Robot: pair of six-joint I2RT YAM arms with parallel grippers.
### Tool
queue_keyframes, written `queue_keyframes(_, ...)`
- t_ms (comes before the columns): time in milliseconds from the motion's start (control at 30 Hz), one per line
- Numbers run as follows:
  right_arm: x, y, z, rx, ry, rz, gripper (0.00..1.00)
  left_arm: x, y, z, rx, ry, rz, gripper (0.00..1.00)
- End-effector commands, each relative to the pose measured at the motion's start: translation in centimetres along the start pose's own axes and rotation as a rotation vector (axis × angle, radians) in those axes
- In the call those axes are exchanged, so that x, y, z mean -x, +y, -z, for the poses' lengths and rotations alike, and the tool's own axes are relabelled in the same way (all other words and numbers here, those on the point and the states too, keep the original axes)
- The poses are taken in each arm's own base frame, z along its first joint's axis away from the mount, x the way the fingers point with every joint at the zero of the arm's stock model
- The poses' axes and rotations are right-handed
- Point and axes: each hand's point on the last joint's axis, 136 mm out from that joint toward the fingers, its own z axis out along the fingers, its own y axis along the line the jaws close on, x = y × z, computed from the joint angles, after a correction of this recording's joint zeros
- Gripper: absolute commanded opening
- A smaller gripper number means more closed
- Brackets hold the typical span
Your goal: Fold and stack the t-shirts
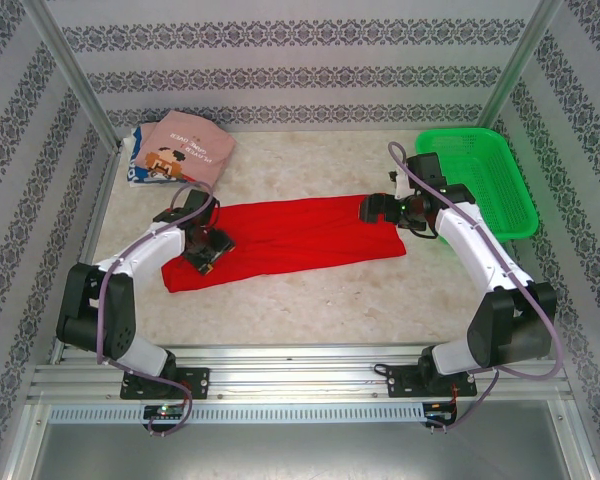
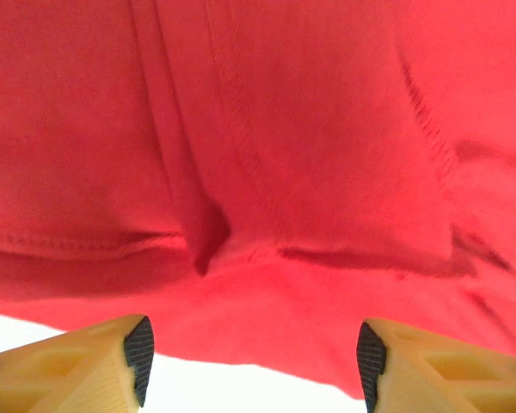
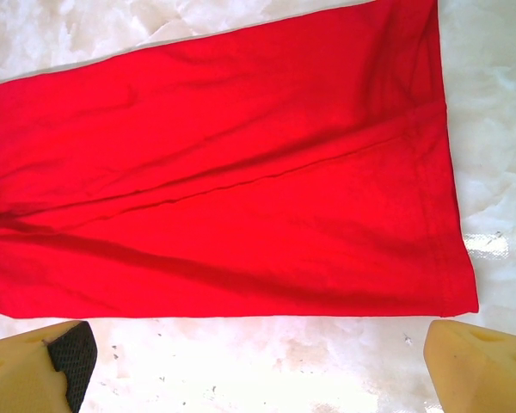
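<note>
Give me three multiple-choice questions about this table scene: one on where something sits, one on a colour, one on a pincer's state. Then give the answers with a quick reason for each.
1. Where on the table does the green basket stand?
A. far right corner
B. far left corner
C. near edge, in the middle

2. What colour is the t-shirt spread across the middle of the table?
A. pink
B. red
C. white

3. What state is the left pincer in?
A. shut on the t-shirt
B. shut on the basket
C. open

Answers:
1 A: the top view shows it at the far right.
2 B: the cloth is plain red in every view.
3 C: the left wrist view shows a wide gap, with nothing held in it.
</note>
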Motion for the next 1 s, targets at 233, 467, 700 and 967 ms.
queue_keyframes(233,0.1,0.9,0.9,0.032,-0.016,0.052,0.98,2.6,0.6,-2.4,-0.007,-0.049,0.196,0.58)
queue_keyframes(467,-0.1,0.6,0.7,0.032,-0.012,0.042,0.98,3.1,0.3,-3.1,-0.001,-0.046,0.204,0.34)
queue_keyframes(700,-0.1,0.4,0.6,0.032,-0.013,0.038,0.98,4.0,-1.0,-2.0,-0.018,-0.053,0.157,0.24)
queue_keyframes(967,-0.2,0.2,0.2,0.033,-0.004,0.028,0.98,4.2,-1.4,-2.3,-0.036,-0.047,0.158,0.23)
